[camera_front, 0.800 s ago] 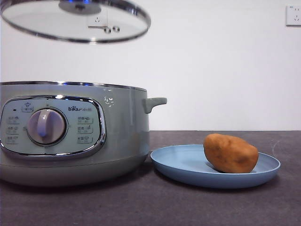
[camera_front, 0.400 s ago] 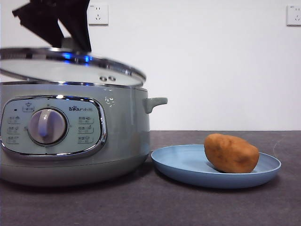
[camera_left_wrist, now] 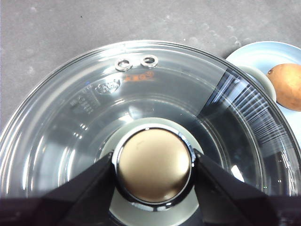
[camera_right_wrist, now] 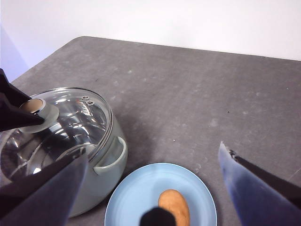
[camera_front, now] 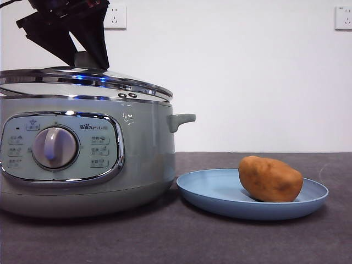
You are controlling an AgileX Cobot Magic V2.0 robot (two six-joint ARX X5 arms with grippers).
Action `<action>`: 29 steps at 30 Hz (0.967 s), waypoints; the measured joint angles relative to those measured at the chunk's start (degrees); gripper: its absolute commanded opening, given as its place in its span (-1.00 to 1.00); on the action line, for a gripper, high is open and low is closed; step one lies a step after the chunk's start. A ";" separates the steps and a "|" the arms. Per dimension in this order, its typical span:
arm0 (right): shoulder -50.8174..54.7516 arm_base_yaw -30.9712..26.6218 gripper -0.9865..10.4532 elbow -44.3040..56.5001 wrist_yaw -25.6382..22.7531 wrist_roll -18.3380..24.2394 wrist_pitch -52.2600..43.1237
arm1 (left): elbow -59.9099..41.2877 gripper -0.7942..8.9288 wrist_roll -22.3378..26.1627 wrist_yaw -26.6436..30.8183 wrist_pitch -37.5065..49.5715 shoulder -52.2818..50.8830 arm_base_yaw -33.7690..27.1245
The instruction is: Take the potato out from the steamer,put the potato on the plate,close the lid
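- Your left claw (camera_left_wrist: 153, 165) is clamped on the knob of the lid (camera_front: 82, 82), which sits slightly tilted on the steamer (camera_front: 82, 159) rim.
- The potato (camera_front: 270, 179) lies on the plate (camera_front: 220, 192), just beside the steamer on the desk (camera_front: 176, 242).
- Your right claw (camera_right_wrist: 150, 188) hangs above the plate, jaws wide apart, holding nothing.

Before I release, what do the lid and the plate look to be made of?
The lid looks like clear glass with a polished chrome rim: the inside shows through it and the edge mirrors light. Its knob, gripped by the left gripper, looks smooth and glossy. The plate seems matte light-blue plastic or melamine; I cannot tell which.
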State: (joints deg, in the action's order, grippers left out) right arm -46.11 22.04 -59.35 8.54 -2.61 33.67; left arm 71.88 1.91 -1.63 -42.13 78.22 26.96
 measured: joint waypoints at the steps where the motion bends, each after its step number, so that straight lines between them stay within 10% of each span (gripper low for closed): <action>1: 0.00 0.00 -0.01 0.00 0.00 0.00 0.00 | 0.00 -0.85 -0.02 0.02 0.02 0.07 0.00; 19: 0.00 0.00 -0.01 0.00 0.04 0.00 0.09 | 0.22 -0.80 -0.44 1.01 -0.81 2.25 -0.15; 29: 0.00 0.02 -0.01 0.00 0.07 0.00 0.09 | 0.22 -0.11 -0.74 1.22 -0.66 2.25 -0.15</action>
State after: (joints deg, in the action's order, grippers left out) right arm -46.11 22.06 -59.35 8.60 -2.61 33.76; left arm 72.10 1.17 -0.40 -42.78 80.47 26.81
